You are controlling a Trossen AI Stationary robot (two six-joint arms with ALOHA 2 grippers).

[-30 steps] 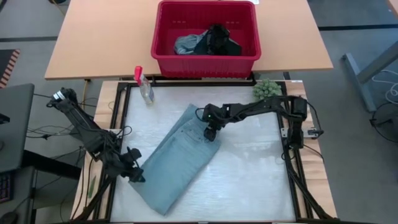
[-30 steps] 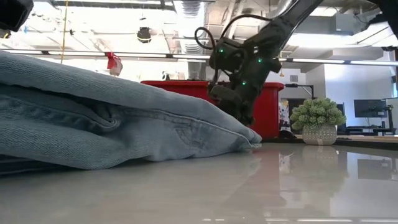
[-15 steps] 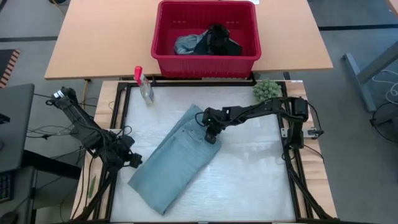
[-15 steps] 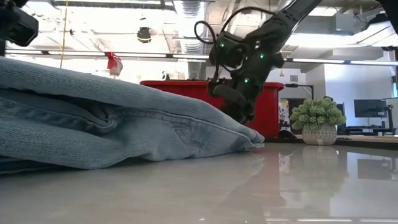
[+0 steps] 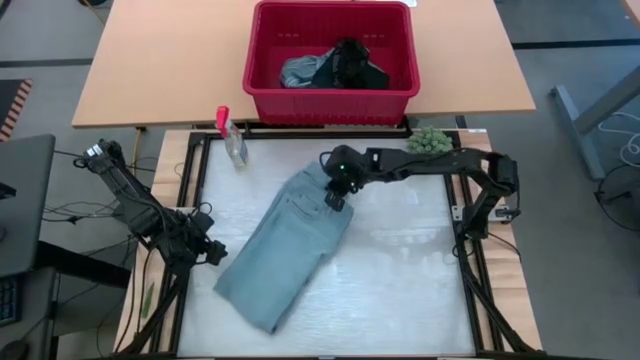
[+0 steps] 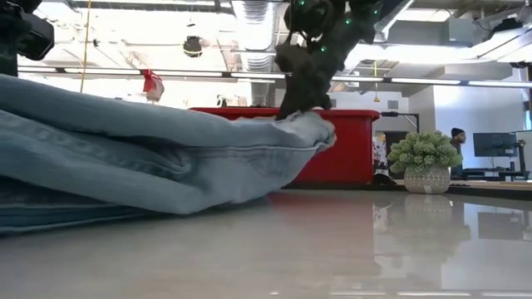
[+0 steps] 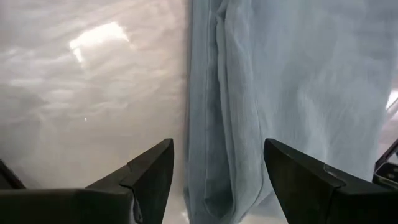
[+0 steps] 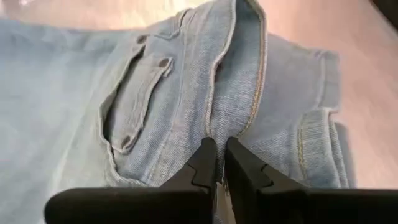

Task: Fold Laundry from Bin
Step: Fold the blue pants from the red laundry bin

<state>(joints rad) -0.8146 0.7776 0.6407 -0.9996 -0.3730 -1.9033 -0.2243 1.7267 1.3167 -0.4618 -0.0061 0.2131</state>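
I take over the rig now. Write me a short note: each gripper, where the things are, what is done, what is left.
Right gripper: jaws shut on the denim garment, its waistband end raised off the table.
Left gripper: jaws open, beside the garment's other end, holding nothing.
Red bin: behind the work area, with more laundry inside.
Done: one garment out.
Left: fold it, then the rest.

A small clear spray bottle (image 5: 232, 137) with a red top stood upright at the white desk's (image 5: 400, 270) eleven o'clock corner. A small green potted plant sat at its one o'clock corner. A person (image 6: 458, 142) showed far off in the room behind.
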